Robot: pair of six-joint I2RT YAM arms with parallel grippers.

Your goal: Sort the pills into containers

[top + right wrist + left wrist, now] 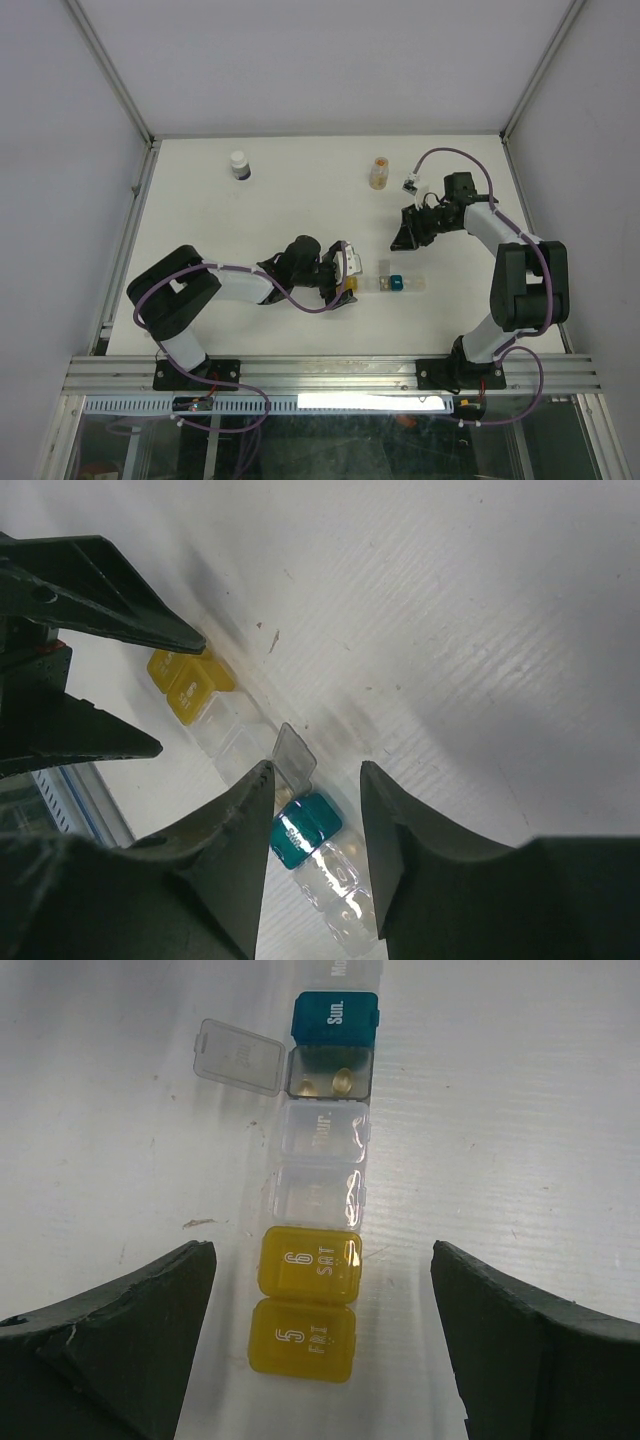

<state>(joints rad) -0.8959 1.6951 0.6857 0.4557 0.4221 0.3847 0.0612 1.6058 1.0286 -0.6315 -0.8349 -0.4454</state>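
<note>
1. Starting at the near side: the left gripper (320, 1252) sits low over the middle of the table (250, 210), jaws spread wide with nothing in them.
2. Its fingers (120, 1340) straddle the yellow end of the pill strip (375, 284), one on each side, with a clear gap to the plastic both ways.
3. That end is two yellow compartments (305, 1300), marked FRI and SAT, lids down and touching each other.
4. Next along are two clear compartments (318, 1165), both closed.
5. Then comes an open compartment (330, 1070) with its clear lid (238, 1056) flipped out sideways. Two yellowish pills (343, 1081) lie inside.
6. Right after that is the teal compartment (335, 1017), marked Sun., lid shut, with more clear section past it.
7. From the top camera the strip lies crossways mid-table, yellow end left, teal toward the right.
8. The right gripper (316, 772) hangs above the strip a bit farther back, fingers partly apart and holding nothing. The teal lid shows through the gap on its wrist cam.
9. Way at the far side are a white bottle (238, 165) on the left and a small amber vial (378, 172) right of centre, both well apart from the strip.
</note>
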